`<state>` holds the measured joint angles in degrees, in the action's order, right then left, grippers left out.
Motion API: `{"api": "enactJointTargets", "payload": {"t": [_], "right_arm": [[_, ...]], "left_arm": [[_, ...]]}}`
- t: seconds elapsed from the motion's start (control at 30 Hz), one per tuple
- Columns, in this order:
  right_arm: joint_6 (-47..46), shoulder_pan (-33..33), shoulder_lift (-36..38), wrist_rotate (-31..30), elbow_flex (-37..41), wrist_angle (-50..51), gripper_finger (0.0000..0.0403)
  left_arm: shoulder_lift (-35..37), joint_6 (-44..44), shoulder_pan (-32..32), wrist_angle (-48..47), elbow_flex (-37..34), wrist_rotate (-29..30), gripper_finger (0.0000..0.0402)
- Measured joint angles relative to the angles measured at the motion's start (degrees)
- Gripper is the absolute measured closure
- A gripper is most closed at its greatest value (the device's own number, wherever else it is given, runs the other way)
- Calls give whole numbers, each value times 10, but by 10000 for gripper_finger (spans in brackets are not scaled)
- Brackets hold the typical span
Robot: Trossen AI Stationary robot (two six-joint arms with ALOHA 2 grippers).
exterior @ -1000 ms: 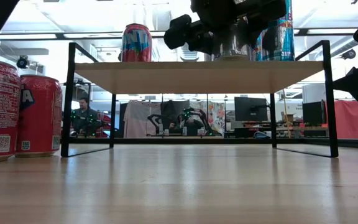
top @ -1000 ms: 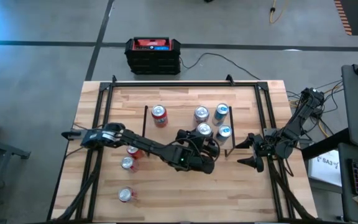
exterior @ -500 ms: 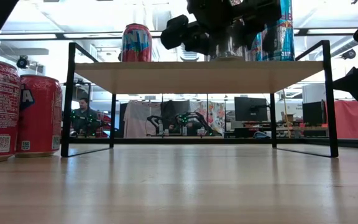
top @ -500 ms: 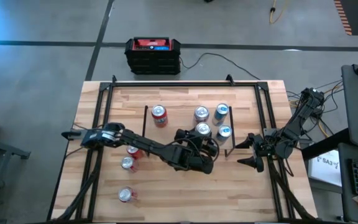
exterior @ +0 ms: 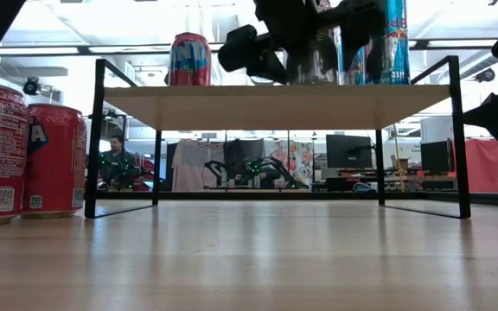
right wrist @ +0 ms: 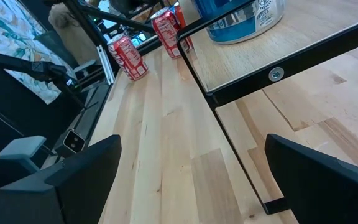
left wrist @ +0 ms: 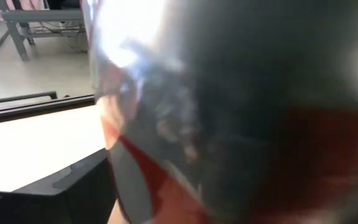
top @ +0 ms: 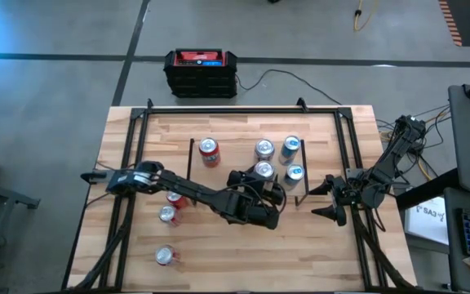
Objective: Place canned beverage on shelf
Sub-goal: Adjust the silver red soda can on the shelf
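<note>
The shelf (top: pixel 235 163), a light-wood board (exterior: pixel 275 105) on black legs, stands mid-table. On it stand a red can (top: pixel 209 151), two blue cans (top: pixel 290 147) and two silver ones. My left gripper (top: pixel 263 178) is open at the nearer silver can (top: pixel 263 170), which rests on its base on the board (exterior: pixel 314 62) and fills the left wrist view (left wrist: pixel 166 124). One finger is on each side of it. My right gripper (top: pixel 331 200) waits open at the table's right side. My left gripper reaches the silver can about level, from the table's near-left side, with a finger (exterior: pixel 253 47) on either side of the can's upper body. The can stands upright on the shelf board. I cannot tell whether the fingers touch it.
Three red cans stand on the table left of the shelf (top: pixel 174 198) (top: pixel 167 214) (top: pixel 165 255), two of them close in the low view (exterior: pixel 54 160). A black-and-red box (top: pixel 201 72) sits on the floor beyond the far edge. Bare tabletop lies in front of the shelf.
My left gripper has opened around the silver can and tipped a little at the wrist, while the arm has stayed in place. The can stays upright on the shelf board, and more of it shows between the fingers.
</note>
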<state>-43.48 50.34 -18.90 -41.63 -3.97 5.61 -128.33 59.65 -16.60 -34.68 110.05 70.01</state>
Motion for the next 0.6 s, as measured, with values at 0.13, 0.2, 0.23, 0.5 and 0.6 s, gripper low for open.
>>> {"api": "enactJointTargets", "payload": {"t": [0.13, 0.2, 0.23, 0.5, 0.6], "right_arm": [[0, 0, 0, 0, 0, 0, 19], [0, 0, 0, 0, 0, 0, 19], [0, 0, 0, 0, 0, 0, 19], [0, 0, 0, 0, 0, 0, 19], [0, 0, 0, 0, 0, 0, 19]], "left_arm": [[0, -1, -11, -12, 22, 0, 12], [0, 0, -17, -36, 38, -2, 8], [0, 4, -20, -50, 45, -5, 6], [0, 62, -40, -168, 106, -32, 5], [0, 89, -38, -211, 118, -58, 5]]}}
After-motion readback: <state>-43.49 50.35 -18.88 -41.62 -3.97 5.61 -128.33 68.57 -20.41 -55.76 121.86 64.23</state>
